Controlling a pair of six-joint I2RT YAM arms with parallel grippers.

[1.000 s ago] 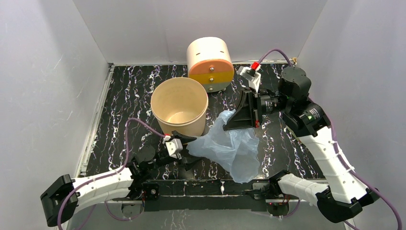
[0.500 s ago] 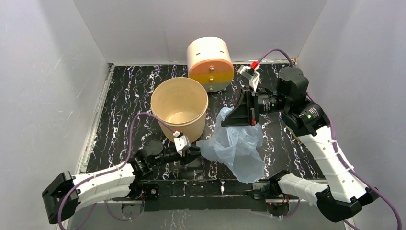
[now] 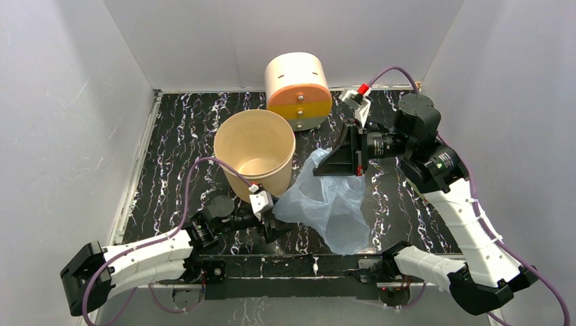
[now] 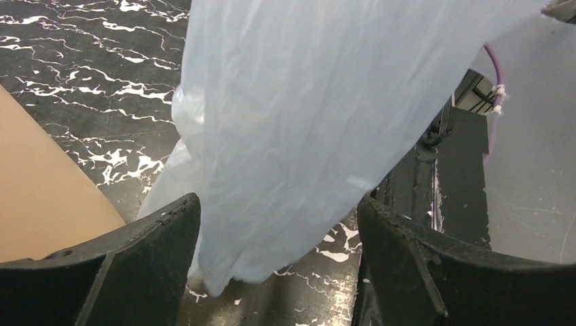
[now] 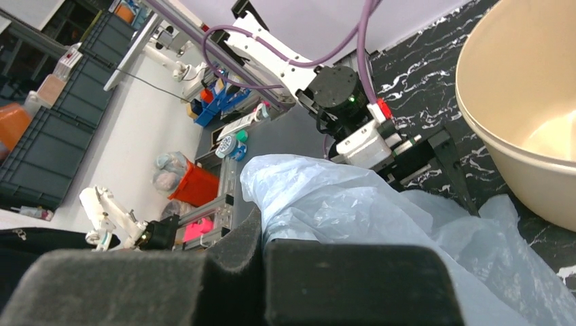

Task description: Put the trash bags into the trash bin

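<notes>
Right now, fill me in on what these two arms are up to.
The right gripper is shut on the top of the pale-blue trash bag, holding it up beside the beige trash bin. The left gripper is open, straddling the bag's hanging lower part. The bag is not yet in the bin; its tail drapes down toward the black marbled table.

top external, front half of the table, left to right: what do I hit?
left pincer, open at the bag's left edge → trash bag → right arm, its white link
</notes>
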